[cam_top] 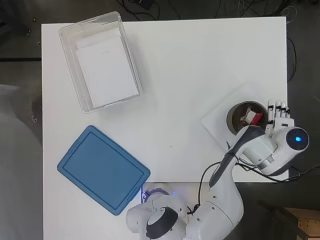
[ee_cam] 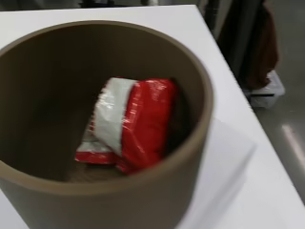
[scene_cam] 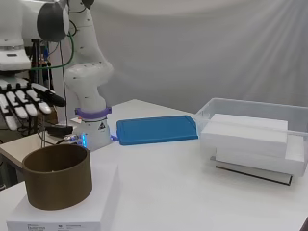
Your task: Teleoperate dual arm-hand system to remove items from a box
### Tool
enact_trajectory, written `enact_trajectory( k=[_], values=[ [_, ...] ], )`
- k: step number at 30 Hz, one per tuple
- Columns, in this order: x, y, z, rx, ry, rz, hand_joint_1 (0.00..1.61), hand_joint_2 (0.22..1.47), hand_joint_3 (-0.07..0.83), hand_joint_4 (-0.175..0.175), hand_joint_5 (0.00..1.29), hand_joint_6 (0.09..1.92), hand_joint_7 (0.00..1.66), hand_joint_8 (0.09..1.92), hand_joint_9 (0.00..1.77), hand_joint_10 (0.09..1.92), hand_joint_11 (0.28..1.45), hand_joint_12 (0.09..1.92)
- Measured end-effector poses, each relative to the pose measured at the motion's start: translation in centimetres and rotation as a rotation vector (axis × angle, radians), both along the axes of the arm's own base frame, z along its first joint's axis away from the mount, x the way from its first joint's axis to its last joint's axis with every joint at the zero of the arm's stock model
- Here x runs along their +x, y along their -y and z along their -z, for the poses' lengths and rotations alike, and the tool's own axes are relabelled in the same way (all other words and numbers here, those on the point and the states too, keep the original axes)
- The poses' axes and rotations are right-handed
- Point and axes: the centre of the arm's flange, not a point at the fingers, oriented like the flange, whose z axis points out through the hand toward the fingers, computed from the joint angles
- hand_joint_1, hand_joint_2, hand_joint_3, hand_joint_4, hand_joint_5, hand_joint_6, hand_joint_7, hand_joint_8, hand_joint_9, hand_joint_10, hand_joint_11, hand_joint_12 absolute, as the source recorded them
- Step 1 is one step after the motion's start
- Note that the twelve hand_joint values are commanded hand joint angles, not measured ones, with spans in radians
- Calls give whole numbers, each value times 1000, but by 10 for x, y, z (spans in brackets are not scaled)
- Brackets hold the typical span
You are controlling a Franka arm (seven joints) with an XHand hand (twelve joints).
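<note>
A round brown tub (cam_top: 239, 112) stands on a flat white box (cam_top: 216, 122) near the table's right edge. Inside it lies a red and white packet (ee_cam: 133, 124), also seen in the overhead view as the packet (cam_top: 251, 118). From the side only the tub's wall (scene_cam: 57, 178) shows, resting on the white box (scene_cam: 67, 211). My hand (cam_top: 278, 114) hovers just right of the tub, above its rim, fingers straight and spread. In the side view the hand (scene_cam: 24, 101) hangs above the tub and holds nothing.
A clear plastic bin (cam_top: 67, 50) holding white foam blocks (cam_top: 106, 67) sits at the back left. A blue lid (cam_top: 102, 170) lies flat near the front left. The table edge runs close by on the tub's right.
</note>
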Motion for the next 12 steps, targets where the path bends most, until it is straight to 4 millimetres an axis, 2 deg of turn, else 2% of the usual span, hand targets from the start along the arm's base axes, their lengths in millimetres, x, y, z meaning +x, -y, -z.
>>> enact_trajectory(
  k=[2,5,6,8,10,12],
  values=[
    [42,-27,11,2,-16,-100,0,813,3,73,29,87,12,87,125,87,399,87],
    [122,-102,20,-22,-38,-305,0,820,2,90,35,87,57,87,209,87,448,87],
    [132,-115,20,-34,-40,-335,0,821,2,93,40,87,73,87,229,87,460,87],
    [130,-115,17,-42,-32,-334,1,833,6,92,58,87,104,87,256,87,474,87],
    [116,-105,8,-34,-11,-300,24,854,4,72,94,87,156,87,311,87,506,87],
    [96,-99,-16,-14,35,-257,46,871,1,46,161,87,279,87,405,87,532,87]
  ],
)
